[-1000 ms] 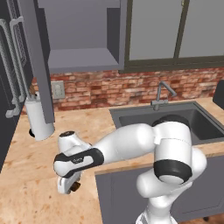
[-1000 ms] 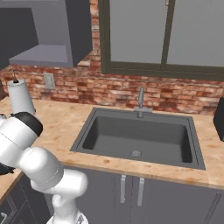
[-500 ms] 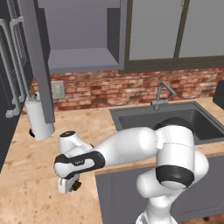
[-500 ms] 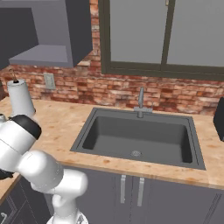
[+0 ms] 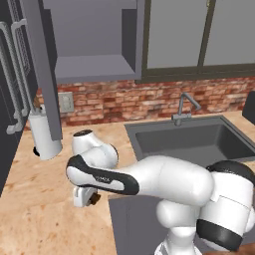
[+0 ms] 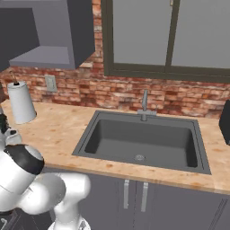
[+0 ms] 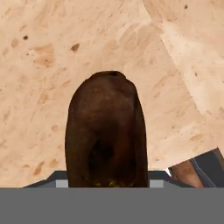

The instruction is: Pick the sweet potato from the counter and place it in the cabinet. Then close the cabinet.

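Note:
The sweet potato is a dark brown oblong lump, held close in front of the hand camera with the speckled counter behind it. In the left base view my gripper hangs just above the counter near its front edge, shut on the sweet potato, whose brown end pokes out at the right. The cabinet stands open up and behind, its grey shelf bare and its flat door swung out to the left. It also shows as the cabinet at the upper left.
A white paper towel roll stands on the counter under the open door and shows again as the roll. The dark sink with its tap lies to the right. A dark-framed window is over it.
My hand has risen a little off the counter with the sweet potato in it, and the elbow end of the forearm has swung away from the wall.

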